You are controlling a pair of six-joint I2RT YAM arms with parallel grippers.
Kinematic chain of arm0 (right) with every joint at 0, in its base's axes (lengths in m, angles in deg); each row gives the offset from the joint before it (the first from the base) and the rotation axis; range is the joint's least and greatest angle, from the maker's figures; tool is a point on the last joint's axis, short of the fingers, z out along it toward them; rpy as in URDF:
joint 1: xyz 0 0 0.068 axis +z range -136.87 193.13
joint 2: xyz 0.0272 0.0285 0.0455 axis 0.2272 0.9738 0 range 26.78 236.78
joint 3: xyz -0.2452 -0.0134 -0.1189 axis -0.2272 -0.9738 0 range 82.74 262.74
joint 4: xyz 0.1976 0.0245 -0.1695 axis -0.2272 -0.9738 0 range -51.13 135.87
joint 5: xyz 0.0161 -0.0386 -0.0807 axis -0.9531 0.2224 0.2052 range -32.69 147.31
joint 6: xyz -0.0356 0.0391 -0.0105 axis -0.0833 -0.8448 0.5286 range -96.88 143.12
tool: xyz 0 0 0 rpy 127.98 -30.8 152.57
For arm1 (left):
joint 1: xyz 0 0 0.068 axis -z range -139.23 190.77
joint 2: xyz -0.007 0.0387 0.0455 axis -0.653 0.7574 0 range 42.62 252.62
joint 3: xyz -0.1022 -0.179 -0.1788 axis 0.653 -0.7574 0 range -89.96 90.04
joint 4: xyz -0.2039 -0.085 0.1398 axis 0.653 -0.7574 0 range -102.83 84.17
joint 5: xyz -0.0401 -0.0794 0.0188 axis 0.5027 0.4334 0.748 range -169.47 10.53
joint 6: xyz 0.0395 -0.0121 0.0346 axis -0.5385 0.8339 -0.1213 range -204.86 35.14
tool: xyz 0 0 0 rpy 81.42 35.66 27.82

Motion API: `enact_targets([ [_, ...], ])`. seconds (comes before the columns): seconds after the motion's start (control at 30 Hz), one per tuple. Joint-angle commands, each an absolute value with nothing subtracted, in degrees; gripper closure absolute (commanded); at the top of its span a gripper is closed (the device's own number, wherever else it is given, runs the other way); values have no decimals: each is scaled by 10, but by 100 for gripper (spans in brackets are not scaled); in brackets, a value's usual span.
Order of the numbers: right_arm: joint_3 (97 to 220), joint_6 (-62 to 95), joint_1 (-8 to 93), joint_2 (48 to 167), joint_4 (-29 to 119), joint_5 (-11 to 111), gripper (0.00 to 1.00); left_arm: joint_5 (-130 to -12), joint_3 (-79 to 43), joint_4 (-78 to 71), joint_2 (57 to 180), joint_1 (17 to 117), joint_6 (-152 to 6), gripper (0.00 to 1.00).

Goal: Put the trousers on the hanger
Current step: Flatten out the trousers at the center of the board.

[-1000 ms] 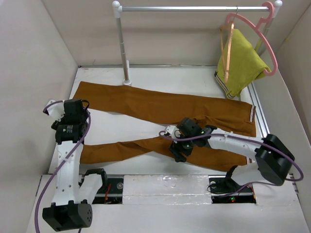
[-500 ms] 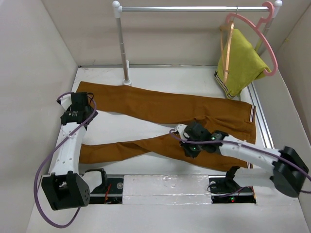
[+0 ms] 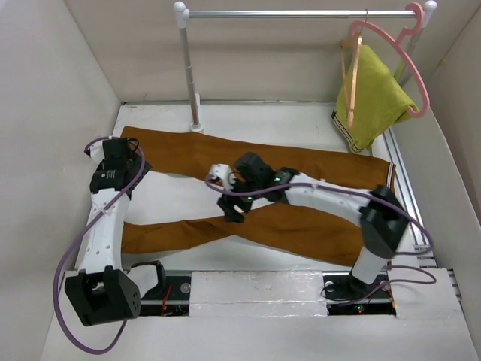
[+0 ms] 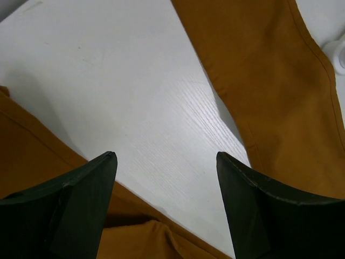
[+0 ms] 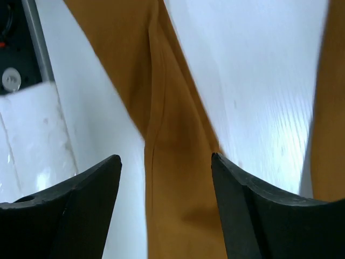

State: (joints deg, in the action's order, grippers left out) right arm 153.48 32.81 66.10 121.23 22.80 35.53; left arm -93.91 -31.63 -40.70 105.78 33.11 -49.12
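Observation:
The rust-brown trousers (image 3: 301,169) lie flat on the white table, legs spread to the left and the striped waistband at the right. My left gripper (image 3: 120,168) is open and empty above the bare table between the two legs near their left ends; its wrist view shows the far leg (image 4: 269,81) and the near leg at the lower left. My right gripper (image 3: 231,209) is open and empty just above the near leg (image 5: 172,189), which runs between its fingers. The thin wooden hanger (image 3: 350,69) hangs on the rail at the back right.
A pink hanger (image 3: 409,71) carrying a yellow-green garment (image 3: 373,101) hangs next to the wooden one on the metal rail (image 3: 301,13). The rail's post (image 3: 189,75) stands at the back. Walls enclose the table on three sides.
My right arm has swung left and away, from the trousers' crotch to the middle of the near leg. My left gripper has moved up to the far leg's left end.

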Motion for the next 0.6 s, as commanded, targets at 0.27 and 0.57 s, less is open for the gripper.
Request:
enact_targets([
  [0.27,1786,397,718,1519,206,240,29,-925,-329,-394,1028,348,-514,33],
  [0.57,1800,348,718,1435,241,391,100,-902,-266,-370,1073,348,-531,38],
])
